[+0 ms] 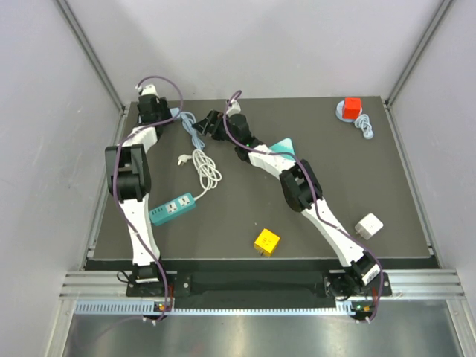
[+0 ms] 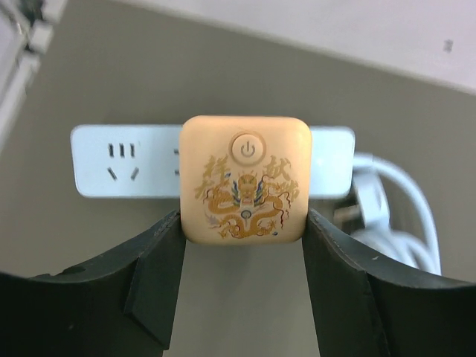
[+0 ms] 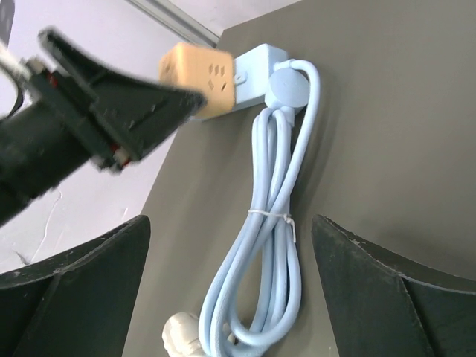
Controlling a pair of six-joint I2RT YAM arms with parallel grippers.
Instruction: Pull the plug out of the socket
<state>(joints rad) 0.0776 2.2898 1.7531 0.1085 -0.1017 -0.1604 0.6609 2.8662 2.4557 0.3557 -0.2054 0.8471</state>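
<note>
While the left gripper [image 2: 244, 227] is pinching the orange dragon-printed plug [image 2: 245, 175], one of its fingers [image 2: 160, 260] pressing each side, the plug is sitting fully seated in the pale power strip [image 2: 111, 160] near the far left corner of the table [image 1: 335, 193]. The right gripper [image 3: 230, 223] is hovering with fingers spread wide above the strip's coiled cable [image 3: 271, 245], gripping nothing. The grasp looks made and the pull not begun. The next move is calling for a straight draw off the socket face, probably with the right gripper pinning the strip so it is not lifting along.
</note>
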